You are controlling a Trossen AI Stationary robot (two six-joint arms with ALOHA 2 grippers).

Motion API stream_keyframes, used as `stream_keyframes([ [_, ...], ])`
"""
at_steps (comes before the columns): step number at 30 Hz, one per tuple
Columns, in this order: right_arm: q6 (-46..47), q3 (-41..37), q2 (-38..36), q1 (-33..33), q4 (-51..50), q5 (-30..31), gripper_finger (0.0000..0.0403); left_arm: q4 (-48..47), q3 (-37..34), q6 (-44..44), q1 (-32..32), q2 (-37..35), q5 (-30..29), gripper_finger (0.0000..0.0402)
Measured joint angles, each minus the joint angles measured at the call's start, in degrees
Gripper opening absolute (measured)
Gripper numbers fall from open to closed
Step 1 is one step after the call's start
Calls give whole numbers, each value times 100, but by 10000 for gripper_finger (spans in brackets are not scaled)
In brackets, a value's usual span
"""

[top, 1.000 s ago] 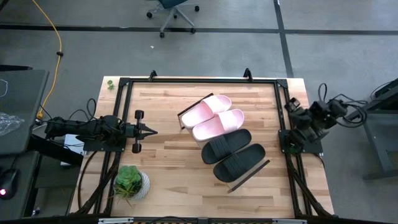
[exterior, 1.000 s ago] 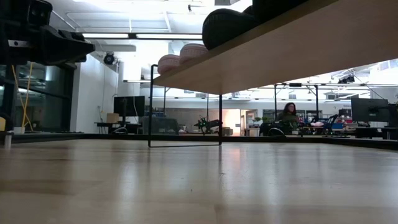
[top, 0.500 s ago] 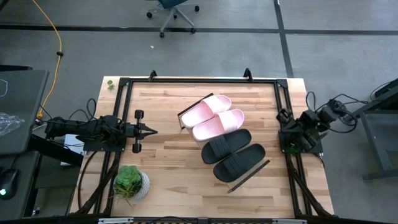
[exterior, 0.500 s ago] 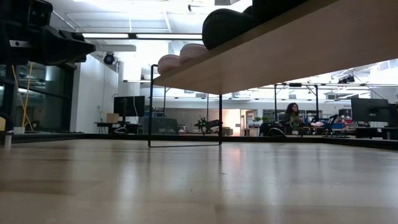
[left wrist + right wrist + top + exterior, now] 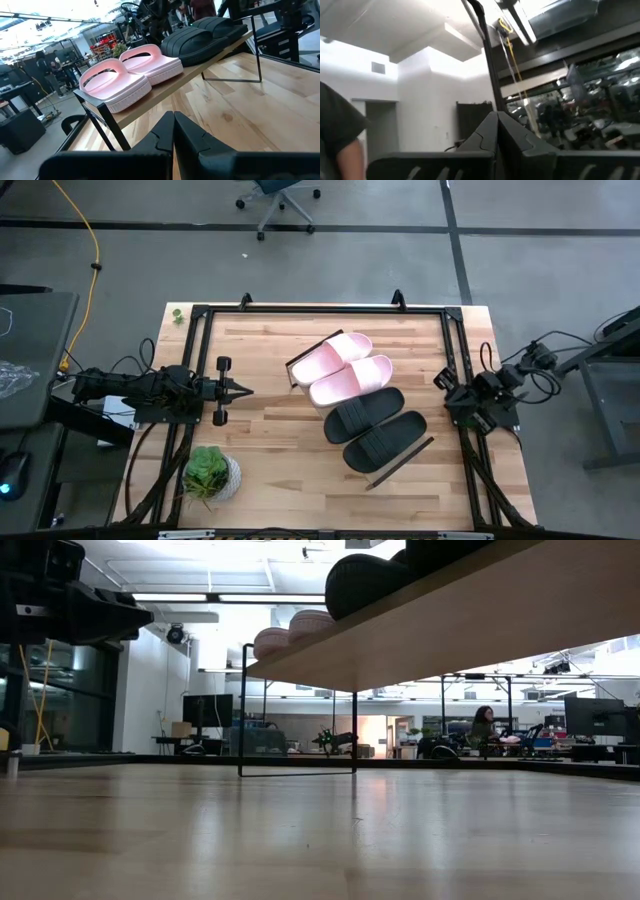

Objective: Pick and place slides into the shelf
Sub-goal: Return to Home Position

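Note:
Two pale pink slides (image 5: 342,365) and two matte black slides (image 5: 375,426) lie side by side on the shelf (image 5: 400,463), a raised light-wood board on thin dark legs in the middle of the table. The left wrist view shows the pink slides (image 5: 125,75) and the black slides (image 5: 200,37) resting sole-down on the board (image 5: 165,97). The low view shows the shelf's underside (image 5: 450,620). My left gripper (image 5: 243,390) is shut and empty, left of the shelf, pointing at it. My right gripper (image 5: 443,383) is shut and empty at the table's right edge, pointing upward in its wrist view (image 5: 496,117).
A small potted plant (image 5: 210,472) stands near the table's front left corner. A black metal frame (image 5: 320,308) runs along the table's edges. Bare wood lies in front of and behind the shelf. A person shows far off in the room in the low view (image 5: 485,725).
My right arm has drawn in at the table's right edge, and its gripper has gone a little toward the table's left and near edges. The slides and the shelf have kept still.

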Motion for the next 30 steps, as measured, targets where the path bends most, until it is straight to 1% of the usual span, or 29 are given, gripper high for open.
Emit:
stream_keyframes([
  [4,-68,0,-4,-443,-3,-53,0,0,0,0,1,0,0,1],
  [9,162,0,-4,-1295,-342,-118,0,0,0,0,-1,0,0,1],
  [13,392,0,-4,-1989,-821,-423,0,0,0,0,1,0,2,1],
  [17,450,2,-4,-2521,-1517,-679,0,2,0,0,0,0,2,1],
  [22,497,2,-4,-3037,-2015,-1292,0,0,0,0,0,0,2,1],
  [30,261,2,-4,-3694,-2735,-1744,0,1,0,0,0,0,2,1],
])
